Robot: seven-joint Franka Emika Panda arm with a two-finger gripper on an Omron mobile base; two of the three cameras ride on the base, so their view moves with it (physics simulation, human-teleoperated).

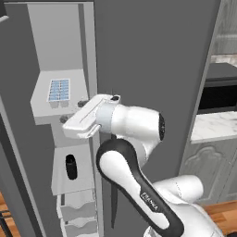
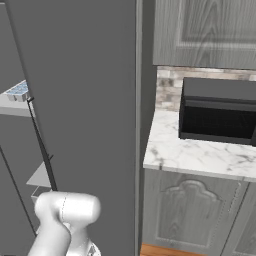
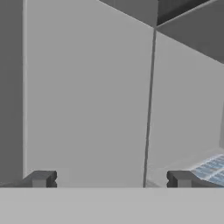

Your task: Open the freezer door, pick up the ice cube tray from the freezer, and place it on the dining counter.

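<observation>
Freezer [image 1: 62,51] open, hand [image 1: 73,112] at the shelf edge, tray [image 1: 59,90] not held.
Hand was spread wide and empty, fingers [image 3: 42,179] apart in the hand view with bare pale wall between them. It sat just beside the front right corner of the white shelf [image 1: 42,99]; contact with the shelf edge could not be told. Tray lay flat on that shelf, around its middle, near the hand but apart from it; its blue cells showed at the right edge of the hand view beside one finger. Open room stood above the tray up to the next shelf. A dark object [image 1: 71,166] stood on the lower shelf, drawers [image 1: 78,206] under it. Right of the opening, the twin door [image 1: 148,55] was shut; past it a marble surface [image 2: 195,155] carried a black box [image 2: 217,110].
</observation>
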